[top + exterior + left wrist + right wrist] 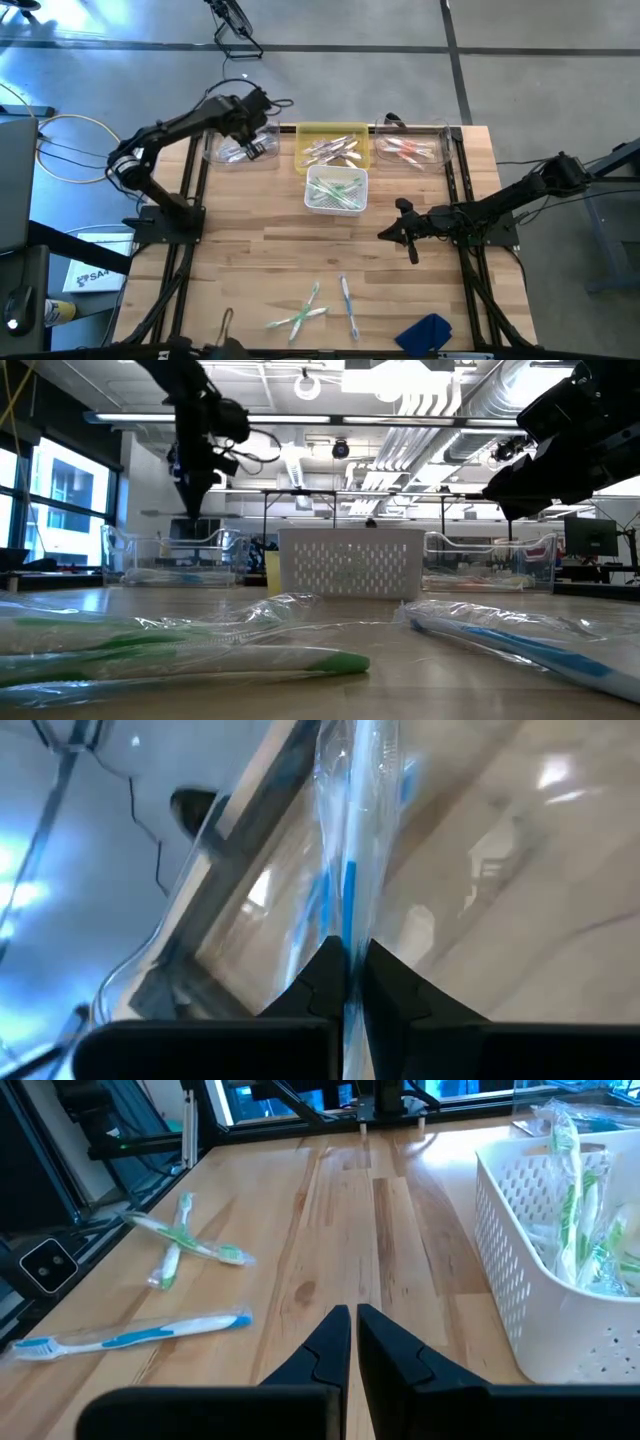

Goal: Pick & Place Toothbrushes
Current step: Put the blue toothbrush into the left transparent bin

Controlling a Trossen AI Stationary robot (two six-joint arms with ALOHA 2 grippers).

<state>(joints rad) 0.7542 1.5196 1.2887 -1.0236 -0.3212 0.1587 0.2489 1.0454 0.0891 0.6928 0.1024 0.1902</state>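
Toothbrushes are seen sorted by colour for the most part: green ones lie in the white basket (337, 191), pale pink ones in the yellow tray (333, 148), red ones in the clear bin (415, 149) at the desk's (250, 260) far right, and blue ones in the clear bin (238, 150) at the far left. One blue toothbrush (350, 880), wrapped in clear plastic, is held by the left pincer (252, 143), whose fingers are closed tight on it — it hangs just above that far-left bin, so its drop seems close. The right pincer (405, 233) is shut on nothing and is held above bare wood beside the white basket. Three toothbrushes are left near the desk's front edge: two green toothbrushes (300, 311) lying crossed, touching each other, and a second blue toothbrush (347, 305) just beside them. A blue cloth (425, 331) lies at the front right. The task is judged to be far along — only these three are left to be placed.
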